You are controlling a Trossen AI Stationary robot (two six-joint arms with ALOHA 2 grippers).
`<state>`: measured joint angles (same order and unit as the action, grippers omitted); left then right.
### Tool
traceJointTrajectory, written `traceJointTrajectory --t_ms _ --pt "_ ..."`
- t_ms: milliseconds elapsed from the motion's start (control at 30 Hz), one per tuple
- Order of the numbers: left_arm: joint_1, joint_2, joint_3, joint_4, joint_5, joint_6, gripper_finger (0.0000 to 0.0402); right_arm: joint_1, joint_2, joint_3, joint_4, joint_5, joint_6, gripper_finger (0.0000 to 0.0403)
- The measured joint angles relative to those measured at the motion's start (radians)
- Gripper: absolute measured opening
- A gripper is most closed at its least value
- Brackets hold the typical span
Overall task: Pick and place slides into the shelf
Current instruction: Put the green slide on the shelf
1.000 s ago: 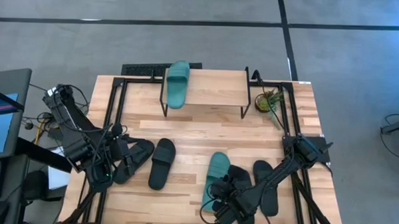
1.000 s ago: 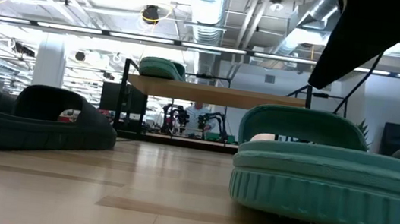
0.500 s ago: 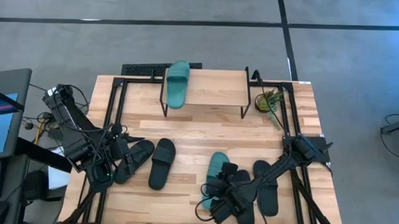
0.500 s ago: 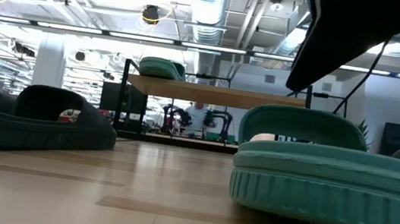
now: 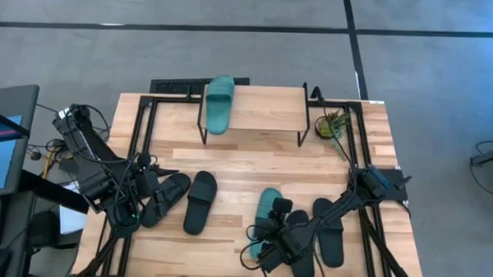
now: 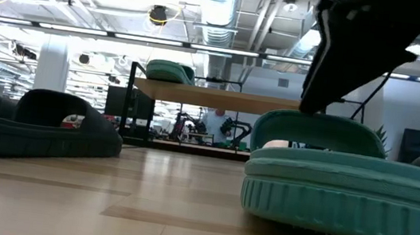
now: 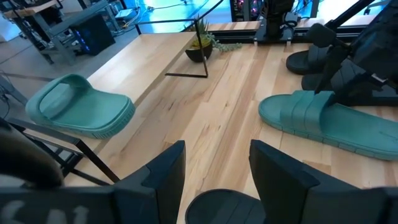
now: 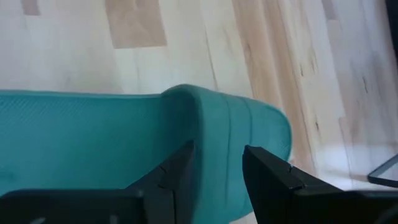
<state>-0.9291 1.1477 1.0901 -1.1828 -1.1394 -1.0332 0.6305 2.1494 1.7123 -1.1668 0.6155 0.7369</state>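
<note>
lighting even and bright overhead; the table [image 5: 254, 167] shows only soft, short shadows. low view: strong glare from ceiling lights [image 6: 158, 15], background washed out, the near teal slide [image 6: 345, 190] soft — slightly out of focus. right wrist view: close teal strap [image 8: 205, 143] blurred, pale glare on the wood. left wrist view sharp — blue-tinted light far off.

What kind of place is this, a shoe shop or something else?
Probably a robotics lab, not a shop. Exposed ducts run along the ceiling, other robot arms stand on a bench behind, and a computer screen sits beside the wooden table.
</note>
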Motion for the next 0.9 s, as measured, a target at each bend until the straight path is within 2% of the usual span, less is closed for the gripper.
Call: traceJointTrajectory --t_ms 300,733,900 --pt "0.0 0.0 0.0 0.0 0.0 -0.009 0.0167 -0.017 0.0 0.0 0.064 -0.016 -0.105 0.0122" --pt "0.0 0.0 0.0 0.0 -0.019 -0.01 0.0167 -0.016 0.008 -0.001 0.023 -0.045 -0.09 0.0122" --pt "0.0 0.0 0.0 -0.003 -0.025 -0.01 0.0167 -0.016 0.038 -0.001 0.017 -0.087 -0.086 0.0122"
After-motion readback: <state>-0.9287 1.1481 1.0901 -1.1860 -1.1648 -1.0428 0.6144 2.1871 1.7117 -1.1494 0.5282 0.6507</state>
